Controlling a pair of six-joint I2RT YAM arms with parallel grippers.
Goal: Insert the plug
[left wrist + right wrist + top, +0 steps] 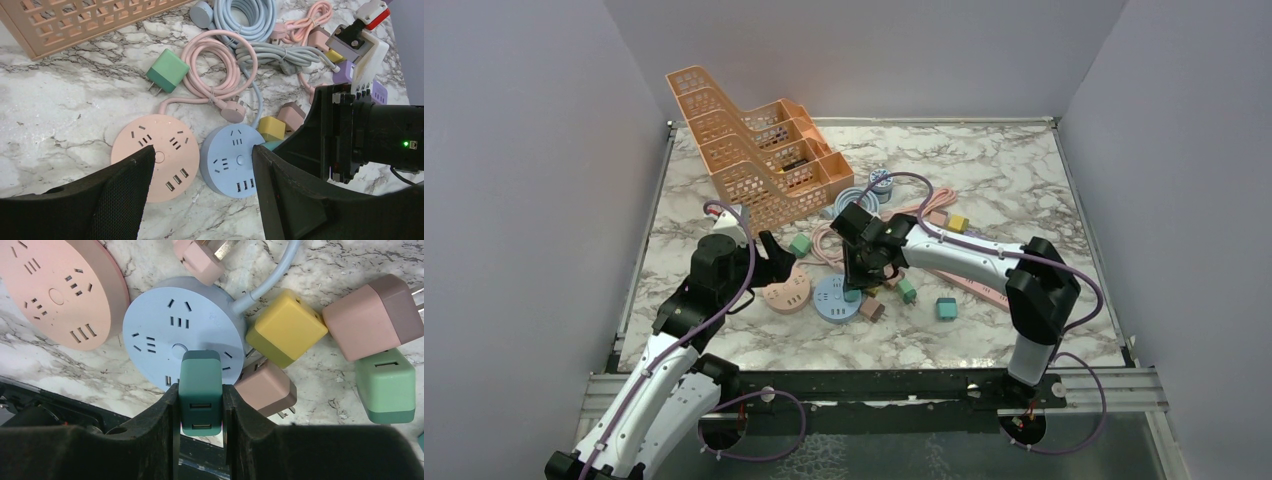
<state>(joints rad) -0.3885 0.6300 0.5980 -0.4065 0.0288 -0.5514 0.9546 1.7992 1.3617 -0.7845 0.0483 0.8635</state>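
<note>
Marble tabletop (924,345): two pink power strips (157,157), one blue power strip (231,160), one orange rack (754,150) at the far left corner, at least seven cube chargers (285,327).

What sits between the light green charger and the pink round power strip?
Just a pink cable crossing the marble table between the green charger and the pink power strip. The left wrist view shows it.

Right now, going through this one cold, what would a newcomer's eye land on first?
The right pincer clamps a dark green plug over the blue round socket hub at the middle of the marble table, with a pink round hub beside it. Around them lies a clutter of coiled cables and pastel charger cubes, and a tall orange tiered basket stands at the far left.
</note>
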